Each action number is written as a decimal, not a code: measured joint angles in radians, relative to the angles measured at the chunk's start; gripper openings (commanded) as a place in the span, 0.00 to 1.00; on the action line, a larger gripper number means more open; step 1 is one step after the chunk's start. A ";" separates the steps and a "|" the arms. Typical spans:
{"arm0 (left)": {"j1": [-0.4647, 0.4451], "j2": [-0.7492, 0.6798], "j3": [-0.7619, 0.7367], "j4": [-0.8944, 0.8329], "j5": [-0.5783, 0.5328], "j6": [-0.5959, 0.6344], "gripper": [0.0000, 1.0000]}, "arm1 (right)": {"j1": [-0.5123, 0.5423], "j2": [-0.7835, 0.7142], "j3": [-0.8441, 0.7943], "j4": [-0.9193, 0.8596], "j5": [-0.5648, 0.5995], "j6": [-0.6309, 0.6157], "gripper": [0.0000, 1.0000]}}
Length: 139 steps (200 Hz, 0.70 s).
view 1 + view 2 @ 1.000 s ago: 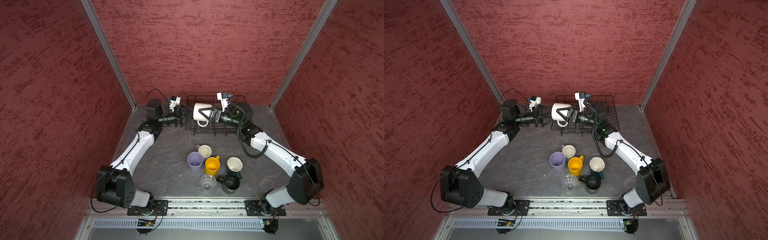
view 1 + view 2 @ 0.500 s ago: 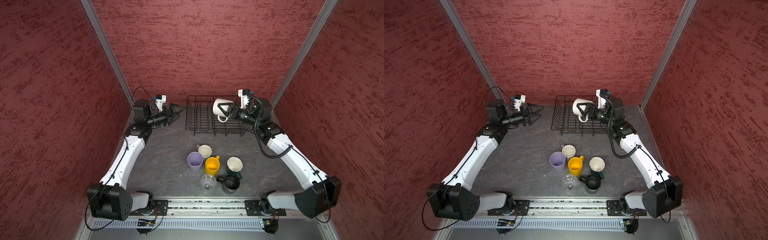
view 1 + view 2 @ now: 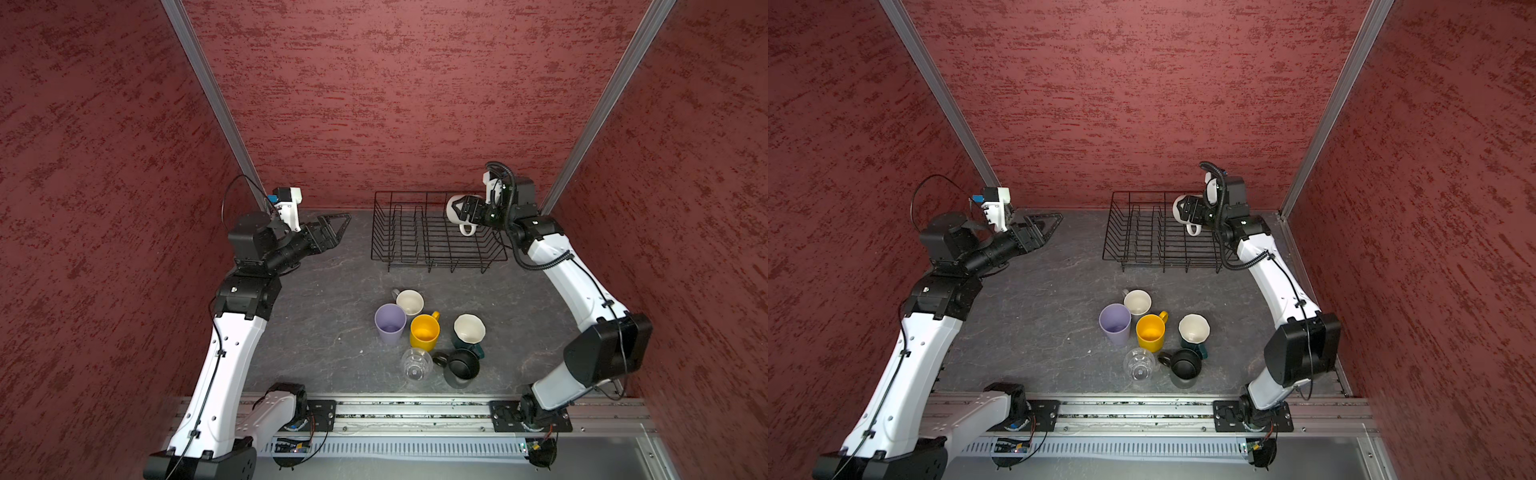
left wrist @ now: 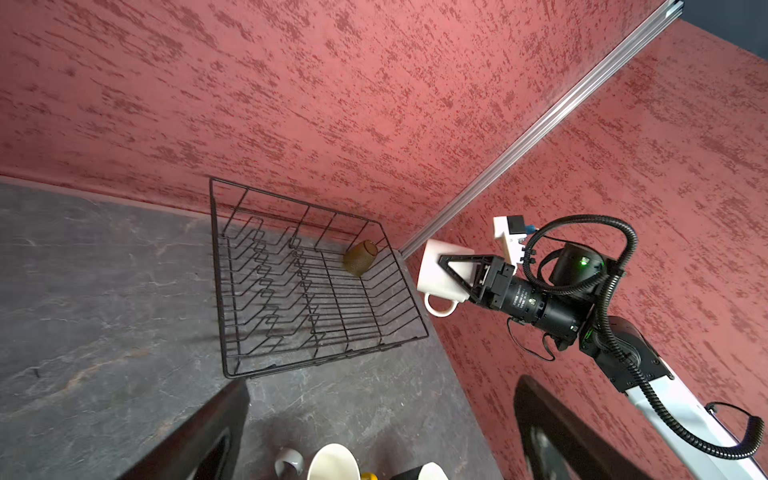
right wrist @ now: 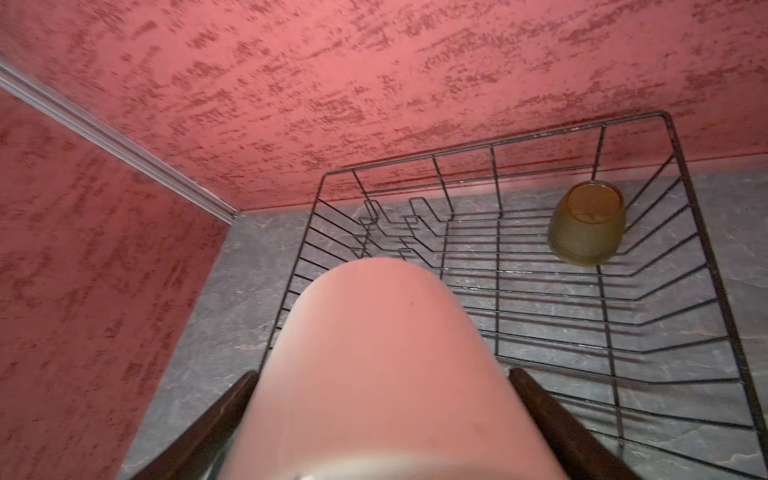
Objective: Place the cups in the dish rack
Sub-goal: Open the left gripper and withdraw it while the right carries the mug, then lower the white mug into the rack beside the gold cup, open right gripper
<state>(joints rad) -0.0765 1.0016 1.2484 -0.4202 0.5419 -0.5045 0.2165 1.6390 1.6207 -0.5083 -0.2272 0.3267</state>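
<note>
8 cups show in all. 6 stand in a tight cluster on the table (image 3: 324,307), well in front of the rack (image 3: 399,241): a lilac tumbler (image 3: 390,322), a cream-lined mug (image 3: 409,302) just behind it, a yellow mug (image 3: 424,331) in the middle, a teal mug (image 3: 468,330) to the right, and nearest the front a clear glass (image 3: 416,365) beside a black mug (image 3: 461,368). All 6 are upright, mouths up.

The amber glass (image 5: 587,224) sits inside the rack in a back corner, base up.

The white mug (image 3: 456,209) is in the air above the right rear part of the rack, lying sideways with its handle hanging down. The right hand (image 4: 446,270) clamps it across the body, 1 finger on each side, as the right wrist view shows.

The left hand (image 3: 338,227) hangs over bare table to the left of the rack, high up. Its fingers are spread wide and hold nothing; they point toward the rack, apart from it.
</note>
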 measured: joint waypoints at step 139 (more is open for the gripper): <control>0.016 -0.027 -0.005 -0.076 -0.054 0.068 1.00 | -0.061 0.325 0.162 -0.088 0.222 -0.136 0.18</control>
<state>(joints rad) -0.0605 0.9745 1.2430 -0.4965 0.4881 -0.4370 0.1551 1.9644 1.7828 -0.5961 -0.0048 0.1905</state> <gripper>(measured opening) 0.996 0.883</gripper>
